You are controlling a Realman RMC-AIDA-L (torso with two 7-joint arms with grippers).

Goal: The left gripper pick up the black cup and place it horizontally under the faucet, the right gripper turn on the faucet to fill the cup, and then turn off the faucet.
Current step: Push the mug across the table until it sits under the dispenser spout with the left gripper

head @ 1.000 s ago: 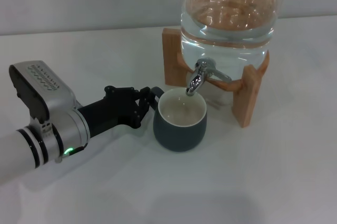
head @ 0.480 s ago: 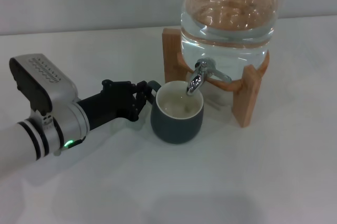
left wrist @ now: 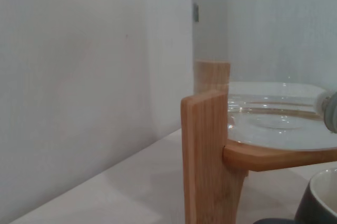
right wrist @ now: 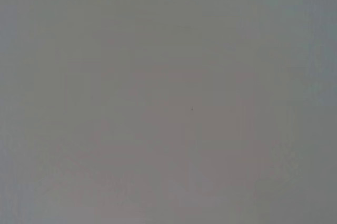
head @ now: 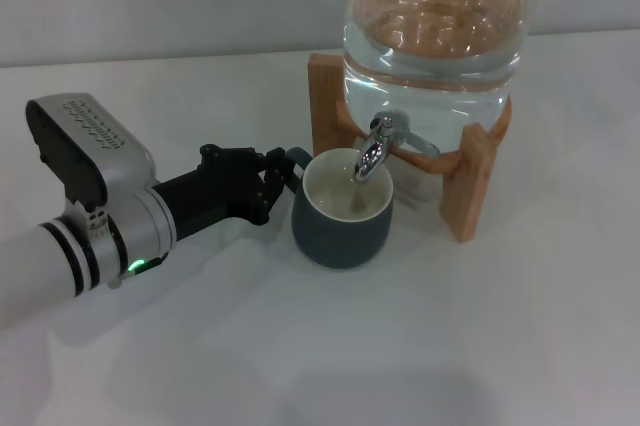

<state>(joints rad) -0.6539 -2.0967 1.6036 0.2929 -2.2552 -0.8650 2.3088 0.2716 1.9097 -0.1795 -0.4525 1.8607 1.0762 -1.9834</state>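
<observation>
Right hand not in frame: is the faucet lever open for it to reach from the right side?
Probably yes. The faucet lever pokes out between the wooden stand legs; nothing sits on its right. The left hand holds the black cup handle on the opposite side.

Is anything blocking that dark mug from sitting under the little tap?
Nothing visible does. The black cup already stands on the table with the faucet spout over its open mouth. The left gripper is at the cup's handle side. The right gripper is out of view.
</observation>
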